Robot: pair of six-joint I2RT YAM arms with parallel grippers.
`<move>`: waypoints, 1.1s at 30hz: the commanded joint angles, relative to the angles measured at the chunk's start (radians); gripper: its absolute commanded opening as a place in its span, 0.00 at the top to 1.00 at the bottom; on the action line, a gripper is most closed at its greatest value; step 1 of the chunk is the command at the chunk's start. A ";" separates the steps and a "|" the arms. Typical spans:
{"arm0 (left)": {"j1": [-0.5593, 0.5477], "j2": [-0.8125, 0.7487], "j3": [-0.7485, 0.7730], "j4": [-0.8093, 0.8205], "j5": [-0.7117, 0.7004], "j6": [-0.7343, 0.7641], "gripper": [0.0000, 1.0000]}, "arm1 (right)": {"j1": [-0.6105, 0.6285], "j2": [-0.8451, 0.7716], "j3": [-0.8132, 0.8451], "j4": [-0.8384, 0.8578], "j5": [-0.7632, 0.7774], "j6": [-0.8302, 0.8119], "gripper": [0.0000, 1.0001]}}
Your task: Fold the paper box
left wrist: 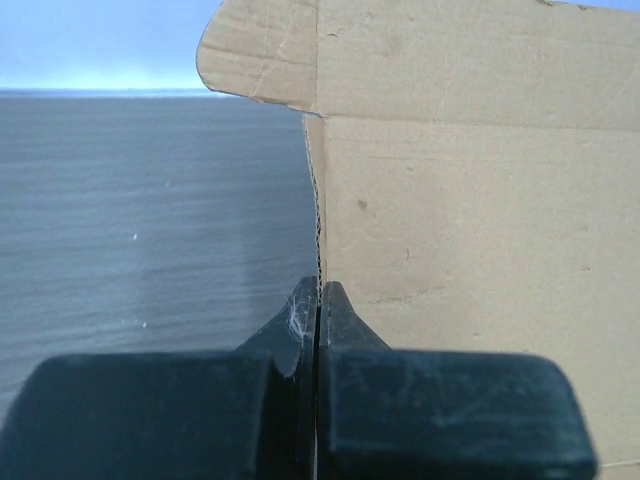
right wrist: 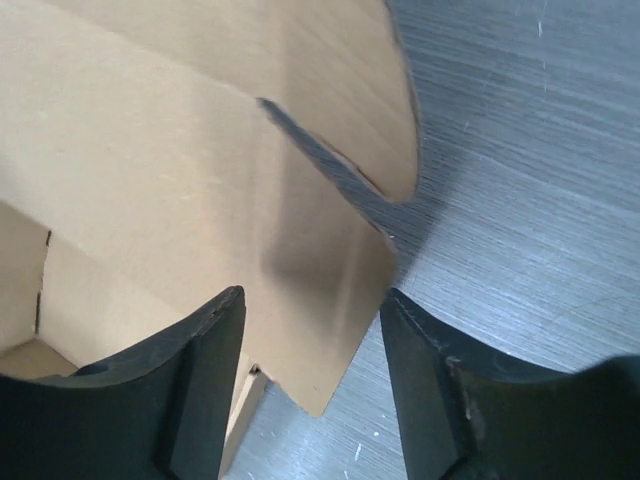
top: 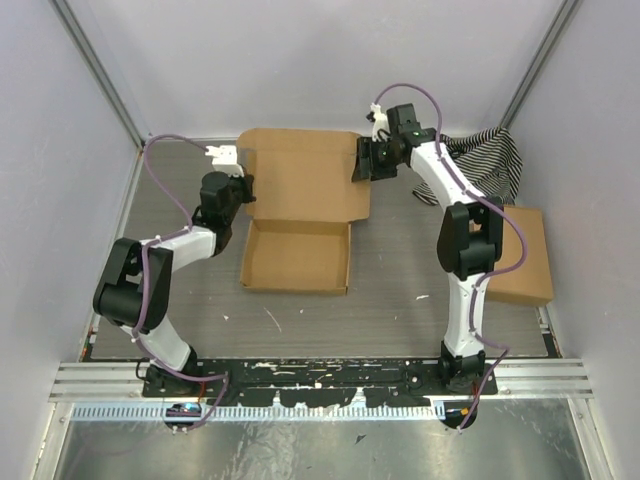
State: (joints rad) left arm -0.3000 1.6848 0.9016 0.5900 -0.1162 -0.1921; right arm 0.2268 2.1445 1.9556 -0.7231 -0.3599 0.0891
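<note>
Striped cloth [top: 495, 160], squarish cardboard box [top: 528, 252]

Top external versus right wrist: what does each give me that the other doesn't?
Only the top external view shows the whole paper box: its near tray has its walls up and its lid is raised off the table beyond. It also shows the left end effector at the lid's left edge, and the striped cloth and a second cardboard box on the right. Only the right wrist view shows that the right end effector is open, with a side flap of the lid between its fingers. Both show the box's cardboard on the grey table.
</note>
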 commanded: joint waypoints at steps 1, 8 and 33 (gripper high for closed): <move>-0.001 -0.044 -0.085 0.385 0.047 0.040 1.00 | -0.016 -0.146 -0.010 0.044 -0.066 -0.127 0.37; -0.002 -0.044 -0.157 0.547 0.076 0.033 1.00 | -0.046 -0.144 0.048 0.024 -0.153 -0.171 0.35; -0.003 -0.060 -0.201 0.684 0.169 0.035 1.00 | -0.025 -0.028 0.196 -0.057 -0.155 -0.159 0.57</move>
State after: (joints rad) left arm -0.3012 1.6531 0.7158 1.1618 0.0216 -0.1669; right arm 0.1947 2.0941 2.0777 -0.7925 -0.5331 -0.0769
